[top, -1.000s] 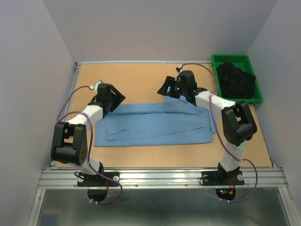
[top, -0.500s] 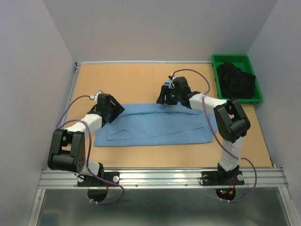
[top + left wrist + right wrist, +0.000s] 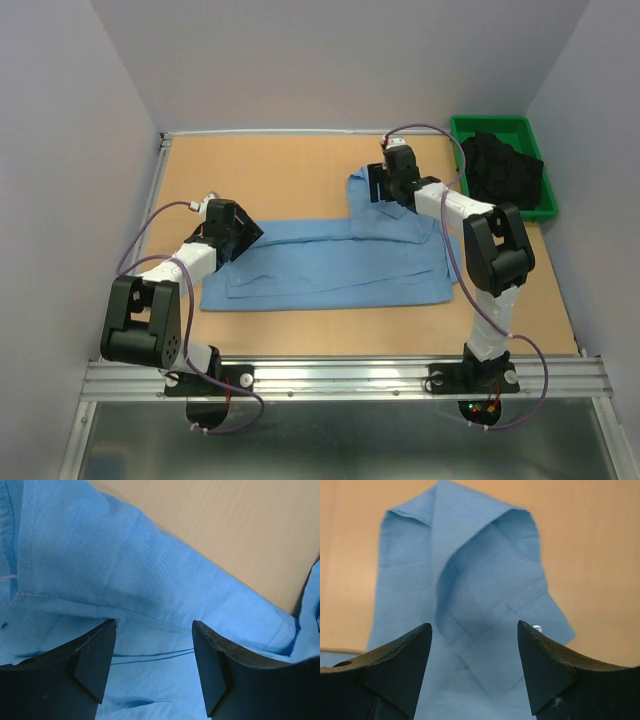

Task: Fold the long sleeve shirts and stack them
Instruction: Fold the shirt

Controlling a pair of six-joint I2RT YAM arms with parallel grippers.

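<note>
Your light blue dress shirt (image 3: 330, 270) lies on the tabletop (image 3: 280, 170). It is folded lengthwise into a long band that runs left to right across the middle, ahead of both arm bases. One sleeve (image 3: 360, 205) sticks out from the band's far edge toward the back of the tabletop, right of centre. In the right wrist view its far end is doubled over on itself, and a small button (image 3: 537, 628) shows at its right edge.

Your left hand (image 3: 236, 230) sits low at the band's far left corner. Its fingers (image 3: 92, 662) stand well apart in the left wrist view. Shirt cloth and a stitched edge (image 3: 24, 545) lie beyond and beneath them, and nothing is pinched between them.

Your right hand (image 3: 382, 186) is above the sleeve, near its far end. Its two fingers are also spread wide. The sleeve lies flat on the tabletop past the tips and is not clamped.

A green bin (image 3: 490, 122) stands in the far right corner. It holds a heap of black fabric (image 3: 500, 168) and is well apart from the shirt.
</note>
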